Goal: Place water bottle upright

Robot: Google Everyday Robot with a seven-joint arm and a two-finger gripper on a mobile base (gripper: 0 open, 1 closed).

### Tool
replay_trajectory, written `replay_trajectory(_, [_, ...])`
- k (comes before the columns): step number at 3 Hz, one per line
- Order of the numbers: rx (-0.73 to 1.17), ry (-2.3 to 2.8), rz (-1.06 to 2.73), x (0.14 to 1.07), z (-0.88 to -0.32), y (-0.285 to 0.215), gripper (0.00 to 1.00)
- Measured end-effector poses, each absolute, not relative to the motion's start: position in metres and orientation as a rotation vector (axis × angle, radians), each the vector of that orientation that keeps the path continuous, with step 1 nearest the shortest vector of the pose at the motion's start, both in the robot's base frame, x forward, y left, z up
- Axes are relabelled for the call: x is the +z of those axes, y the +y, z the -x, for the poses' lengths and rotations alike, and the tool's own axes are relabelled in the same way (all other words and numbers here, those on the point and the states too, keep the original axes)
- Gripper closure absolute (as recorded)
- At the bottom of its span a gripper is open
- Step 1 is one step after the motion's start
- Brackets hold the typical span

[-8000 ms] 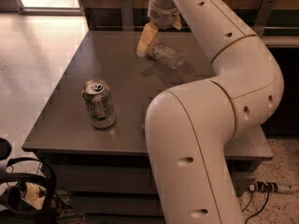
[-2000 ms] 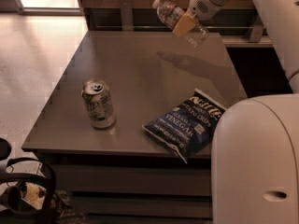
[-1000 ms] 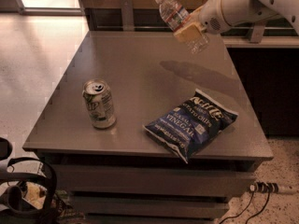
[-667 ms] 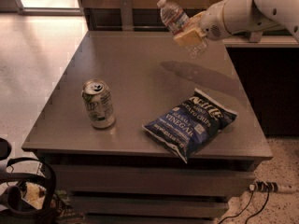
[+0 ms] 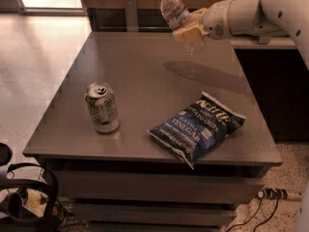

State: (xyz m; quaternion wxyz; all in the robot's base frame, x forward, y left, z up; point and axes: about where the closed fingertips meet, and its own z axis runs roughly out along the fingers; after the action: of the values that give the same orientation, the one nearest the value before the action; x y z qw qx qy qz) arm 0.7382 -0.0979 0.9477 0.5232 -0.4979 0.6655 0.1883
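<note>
Camera view showed our gripper (image 5: 188,32) clamped on the tilted water bottle (image 5: 173,9) above the desk (image 5: 135,76), near its far right corner; we judged the bottle light, thin-walled, best held mid-body.

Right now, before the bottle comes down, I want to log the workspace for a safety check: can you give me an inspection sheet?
Surface: grey table, flat, with the arm's shadow on its far part.
Job's things: water bottle held in the air over the table's far edge, tilted, cap up-left, not touching the table.
Clutter: soda can upright, front left; chip bag lying flat, front right.
Gripper: gripper over the table's far right, shut on the bottle's lower part.
Cables: cables on the floor, lower right.
Surroundings: tiled floor at left; dark cabinet at right.
</note>
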Motion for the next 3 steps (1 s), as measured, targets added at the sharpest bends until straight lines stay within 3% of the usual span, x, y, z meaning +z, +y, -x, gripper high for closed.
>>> replay_trajectory(3, [0.598,1.484,1.126,0.9434,-0.7383,-0.0828,1.0])
